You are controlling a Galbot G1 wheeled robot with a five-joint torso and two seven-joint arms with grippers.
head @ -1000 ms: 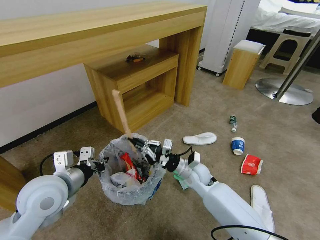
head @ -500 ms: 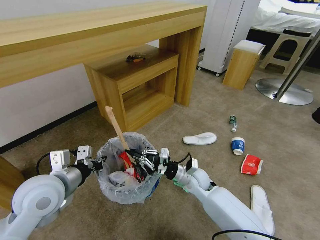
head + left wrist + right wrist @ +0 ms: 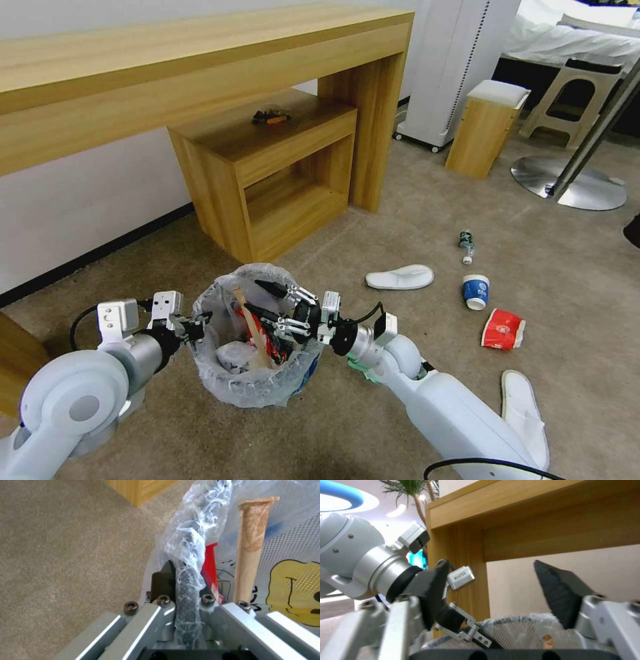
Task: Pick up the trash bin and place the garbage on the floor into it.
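Note:
The trash bin point(image 3: 248, 383), lined with a crinkled plastic bag, hangs just above the floor point(image 3: 373, 220). My left gripper point(image 3: 200, 325) is shut on its near-left rim; in the left wrist view the left gripper point(image 3: 183, 577) pinches the bagged rim point(image 3: 190, 537). My right gripper point(image 3: 253, 297) hovers open over the bin's mouth, its jaws spread wide above the rim point(image 3: 520, 626). A tan stick point(image 3: 251, 328) point(image 3: 251, 547) and a red wrapper point(image 3: 257, 333) lie inside. Garbage still lies on the carpet: a white slipper point(image 3: 400, 277), a small bottle point(image 3: 467, 245), a blue cup point(image 3: 475, 291), a red cup point(image 3: 502, 329) and another slipper point(image 3: 523, 407).
A wooden desk point(image 3: 200, 73) with a low shelf unit point(image 3: 280, 173) stands just behind the bin. A small wooden stool point(image 3: 483, 127), a white appliance point(image 3: 453, 67) and a round metal stand base point(image 3: 570, 183) sit at the back right. A green scrap point(image 3: 360, 367) lies under my right forearm.
The right gripper lowered the upright stick into the bin and opened; the stick now lies inside. The bin and left gripper have barely shifted.

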